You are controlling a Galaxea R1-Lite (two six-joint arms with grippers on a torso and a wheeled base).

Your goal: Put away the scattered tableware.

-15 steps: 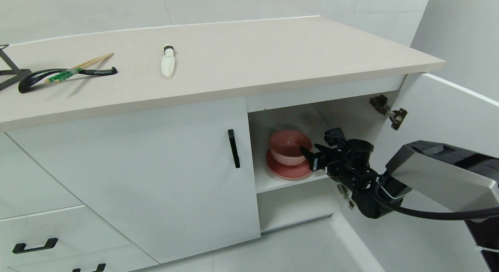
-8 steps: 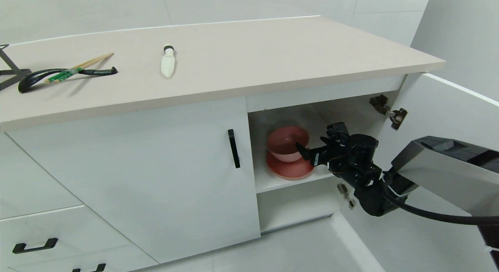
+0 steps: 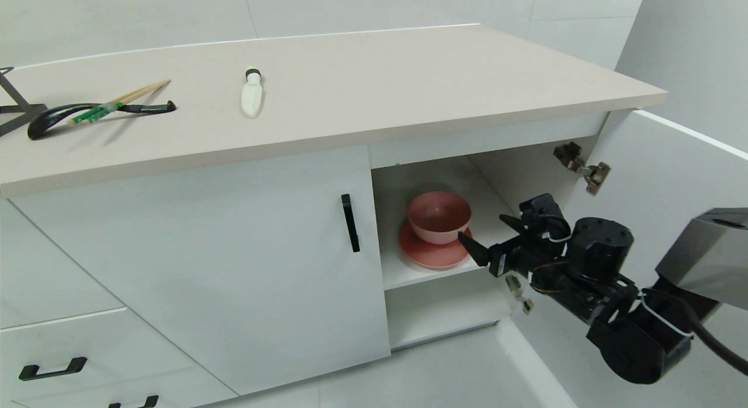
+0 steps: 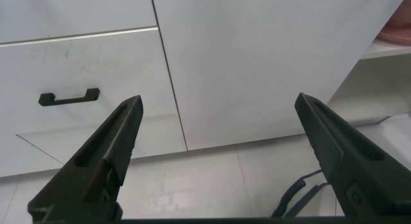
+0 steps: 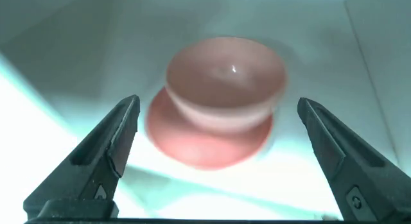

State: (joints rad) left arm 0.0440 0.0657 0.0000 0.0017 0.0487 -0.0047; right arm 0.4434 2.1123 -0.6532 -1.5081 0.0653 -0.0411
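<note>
The counter (image 3: pixel 409 75) overhangs a white cabinet whose right-hand compartment stands open, its door (image 3: pixel 660 180) swung wide to the right on a metal hinge (image 3: pixel 584 165). To the left, the opening is bounded by the closed door (image 3: pixel 234 250) with its black vertical handle (image 3: pixel 349 222). The upper shelf (image 3: pixel 409 275) has bare room to the right of the dishes, and a lower bay opens beneath it. A pink bowl (image 3: pixel 439 216) sits upright on a pink plate (image 3: pixel 432 253) on the left part of that shelf, near the front. The right gripper (image 3: pixel 485 230) hangs just outside the shelf's front edge, to the right of the bowl and apart from it, its fingers (image 3: pixel 470 247) spread wide and holding nothing. In the right wrist view the bowl (image 5: pixel 225 83) and plate (image 5: pixel 205 144) lie centred beyond the gap between the two fingers (image 5: pixel 106 160), touched by neither. The left gripper (image 4: pixel 218 101) is low before the cabinet front, fingers (image 4: pixel 103 160) wide and empty, facing a drawer pull (image 4: pixel 69 97) and the tiled floor (image 4: pixel 212 185). On the counter's left end lie the chopsticks (image 3: pixel 125 95) across a black spoon (image 3: pixel 58 116), with a white utensil (image 3: pixel 252 95) to their right, apart from them.
</note>
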